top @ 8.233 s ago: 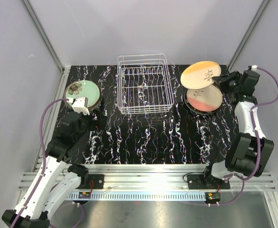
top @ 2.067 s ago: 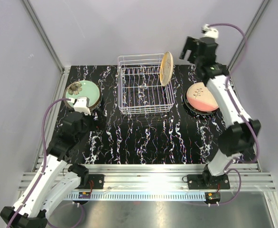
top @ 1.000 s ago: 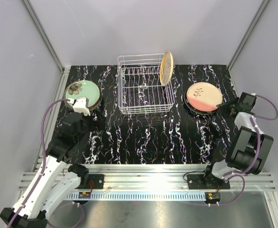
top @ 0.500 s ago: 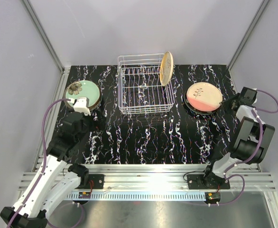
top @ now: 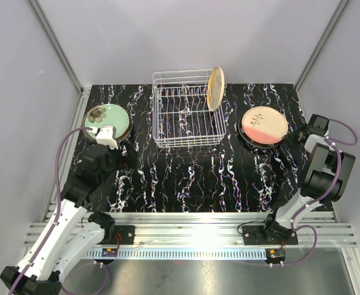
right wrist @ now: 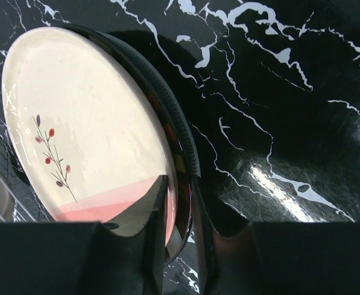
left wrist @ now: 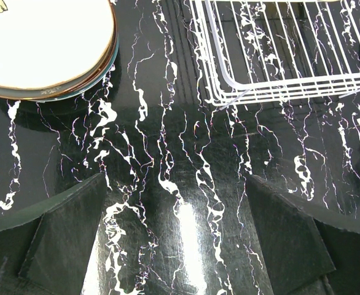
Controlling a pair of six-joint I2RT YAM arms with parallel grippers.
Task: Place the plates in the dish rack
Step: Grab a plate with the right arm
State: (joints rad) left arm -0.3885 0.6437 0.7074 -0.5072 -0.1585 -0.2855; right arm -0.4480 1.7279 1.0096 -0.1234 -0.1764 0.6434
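Note the orange plate now standing on edge at the right end of the dish rack. Find the right end effector back at the right-hand stack on the bench, narrowing astride the rim of the pink plate; treat a firm grip as unconfirmed. Read the left end effector as wide and empty.

Black marbled worktop, pale walls
White veins run across the glossy surface; the walls close it at 9, 12 and 3 o'clock, and a ribbed metal rail lies at 6 o'clock.
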